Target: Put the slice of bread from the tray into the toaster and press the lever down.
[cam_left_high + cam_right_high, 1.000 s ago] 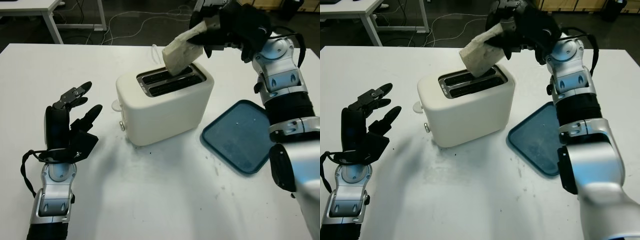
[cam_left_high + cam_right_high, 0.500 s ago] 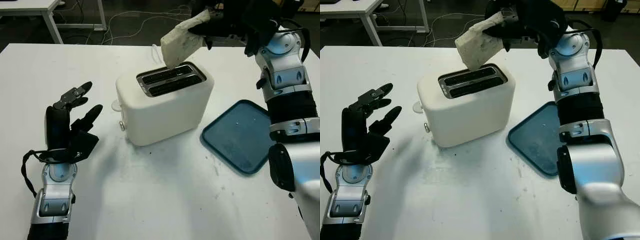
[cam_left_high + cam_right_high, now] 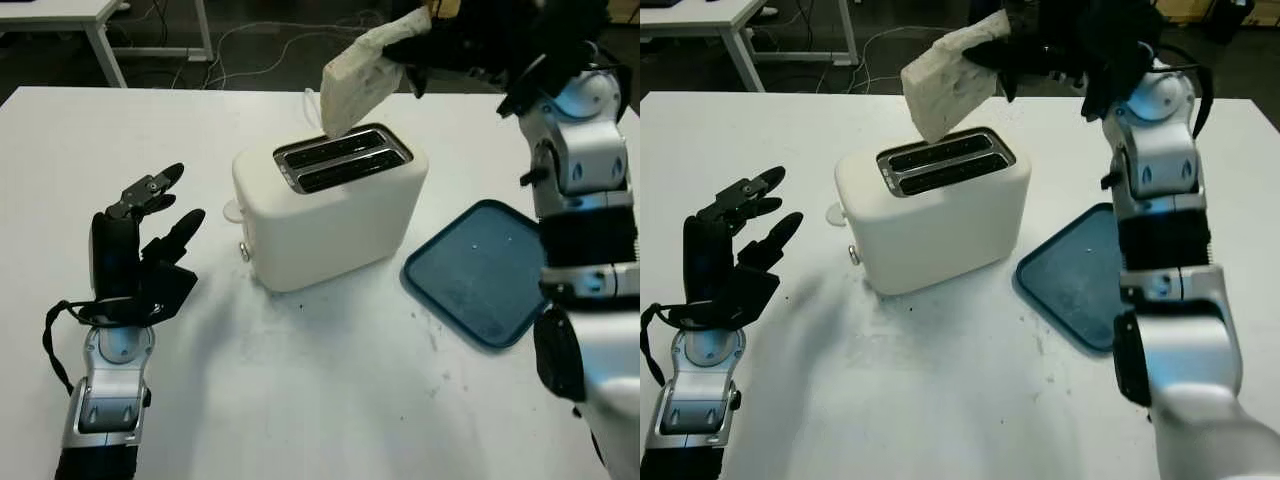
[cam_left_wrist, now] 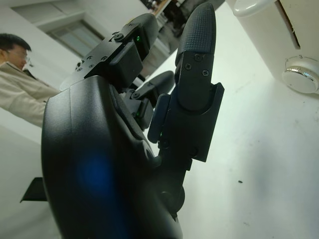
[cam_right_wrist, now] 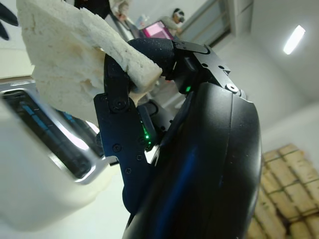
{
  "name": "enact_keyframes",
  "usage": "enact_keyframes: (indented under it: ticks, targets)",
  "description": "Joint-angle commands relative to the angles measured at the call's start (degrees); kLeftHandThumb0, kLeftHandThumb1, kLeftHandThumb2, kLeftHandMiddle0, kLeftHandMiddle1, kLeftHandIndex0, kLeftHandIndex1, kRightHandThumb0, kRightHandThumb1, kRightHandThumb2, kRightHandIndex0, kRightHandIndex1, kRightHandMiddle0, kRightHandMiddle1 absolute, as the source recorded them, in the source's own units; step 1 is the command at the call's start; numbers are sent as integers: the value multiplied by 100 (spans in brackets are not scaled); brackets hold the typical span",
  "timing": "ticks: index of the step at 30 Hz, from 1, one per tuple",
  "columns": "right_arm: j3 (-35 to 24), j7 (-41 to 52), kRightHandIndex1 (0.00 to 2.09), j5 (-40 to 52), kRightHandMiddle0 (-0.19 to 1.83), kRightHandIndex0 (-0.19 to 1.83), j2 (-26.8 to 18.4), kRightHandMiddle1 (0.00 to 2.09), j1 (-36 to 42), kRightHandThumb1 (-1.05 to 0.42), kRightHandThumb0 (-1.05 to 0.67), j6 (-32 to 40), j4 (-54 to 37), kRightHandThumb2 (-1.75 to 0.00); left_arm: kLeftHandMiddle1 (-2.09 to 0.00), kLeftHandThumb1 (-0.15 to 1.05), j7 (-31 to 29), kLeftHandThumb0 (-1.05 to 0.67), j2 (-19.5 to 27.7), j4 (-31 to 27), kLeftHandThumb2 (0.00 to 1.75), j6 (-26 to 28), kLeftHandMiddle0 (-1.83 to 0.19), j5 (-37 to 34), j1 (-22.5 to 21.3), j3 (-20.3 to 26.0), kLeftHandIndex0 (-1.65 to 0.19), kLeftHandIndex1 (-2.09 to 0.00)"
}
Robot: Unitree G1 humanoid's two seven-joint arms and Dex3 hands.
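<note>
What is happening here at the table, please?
The robot's right hand holds a slice of bread tilted in the air above the white toaster, not yet in a slot. The blue tray beside the toaster has nothing on it. The left hand is open over the table, left of the toaster.

Head stereo downward; wrist cameras close-up.
</note>
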Motion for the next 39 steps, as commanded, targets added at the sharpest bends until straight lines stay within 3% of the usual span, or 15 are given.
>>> enact_keyframes:
  ticks: [1, 15, 32, 37, 39]
  targets:
    - [-40, -92, 175, 99, 93, 113, -17, 175, 233, -92, -43, 329, -379, -24, -67, 92, 31, -68, -15, -26, 21, 30, -56, 66, 44, -24, -76, 0]
    - [245, -161, 175, -109, 91, 111, 119, 175, 784, -92, -44, 315, -450, -30, -67, 92, 51, -67, -22, -41, 21, 23, -57, 73, 46, -27, -76, 0]
    - [625, -135, 175, -303, 93, 114, 171, 175, 755, -92, -43, 805, -607, -28, -66, 92, 26, -66, -12, -42, 21, 12, -57, 17, 60, -14, -76, 0]
    - [833, -91, 175, -484, 79, 109, 11, 175, 675, -92, -56, 1497, -933, -19, -67, 92, 41, -66, 3, -20, 21, -4, -57, 44, 50, -17, -77, 0]
    - [968, -24, 175, -652, 67, 90, -110, 156, 673, -92, -63, 1428, -1016, -13, -67, 92, 42, -66, 0, -13, 21, -15, -58, 38, 50, -17, -77, 0]
